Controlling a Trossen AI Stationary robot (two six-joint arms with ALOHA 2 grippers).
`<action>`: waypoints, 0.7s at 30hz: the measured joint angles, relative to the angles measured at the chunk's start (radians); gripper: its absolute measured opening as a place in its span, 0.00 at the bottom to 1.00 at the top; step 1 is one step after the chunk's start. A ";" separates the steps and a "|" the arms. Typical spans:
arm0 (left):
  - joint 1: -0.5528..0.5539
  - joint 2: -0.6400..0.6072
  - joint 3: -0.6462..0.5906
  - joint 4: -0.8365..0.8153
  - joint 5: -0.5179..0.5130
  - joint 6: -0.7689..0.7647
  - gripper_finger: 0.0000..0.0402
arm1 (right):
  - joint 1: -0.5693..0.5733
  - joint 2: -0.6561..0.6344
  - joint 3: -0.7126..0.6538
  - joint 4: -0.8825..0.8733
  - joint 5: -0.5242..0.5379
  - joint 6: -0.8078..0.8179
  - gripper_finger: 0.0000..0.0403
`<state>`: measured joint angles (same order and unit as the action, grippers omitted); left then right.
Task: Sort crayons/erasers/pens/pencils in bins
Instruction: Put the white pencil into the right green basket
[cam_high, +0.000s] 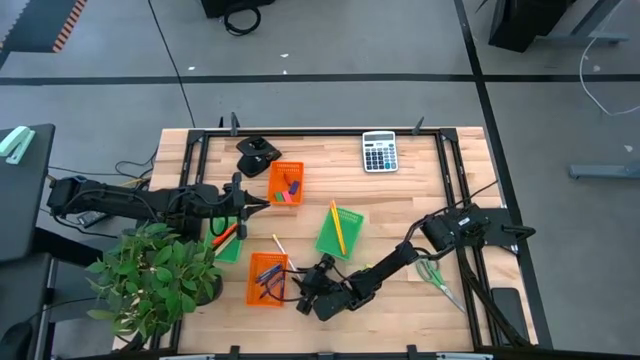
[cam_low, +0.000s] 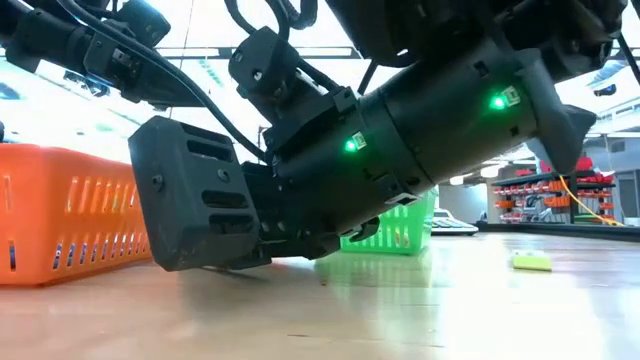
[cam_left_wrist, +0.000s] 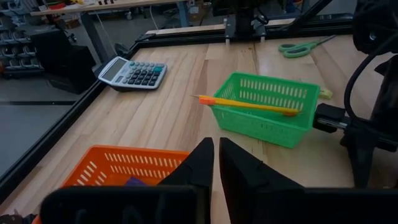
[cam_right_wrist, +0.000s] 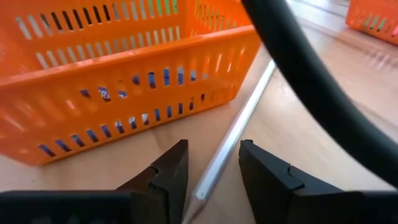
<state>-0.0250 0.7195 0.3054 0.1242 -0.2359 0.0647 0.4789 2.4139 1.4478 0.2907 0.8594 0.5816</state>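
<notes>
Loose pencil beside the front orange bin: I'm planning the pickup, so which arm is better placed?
Right. Its hand is open astride the pencil beside the orange bin. The left hand, shut, sits near the other orange bin.

Both arms matte black, built of tubular segments with blocky joints. Right arm (cam_low: 420, 130): thick cylindrical housing carrying two small glowing green lights; ribbed, slotted black box at its end with small screw heads. Black cables loop along the links. Right gripper (cam_right_wrist: 210, 171) fingers (cam_right_wrist: 165, 177) dark, wedge-shaped, angular. Left gripper (cam_left_wrist: 216, 163) fingers likewise black, tapering to points.
</notes>
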 joint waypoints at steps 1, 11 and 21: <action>0.000 0.000 0.000 0.000 0.000 0.000 0.08 | -0.003 -0.001 0.000 -0.003 -0.001 -0.001 0.37; 0.000 0.000 0.000 0.000 0.000 0.000 0.10 | -0.019 -0.005 0.004 -0.055 0.004 0.018 0.37; 0.000 0.000 0.000 0.000 0.000 0.000 0.08 | -0.021 -0.005 0.003 -0.083 0.014 0.013 0.37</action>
<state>-0.0250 0.7197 0.3050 0.1242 -0.2359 0.0650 0.4577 2.4088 1.4506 0.2081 0.8738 0.5942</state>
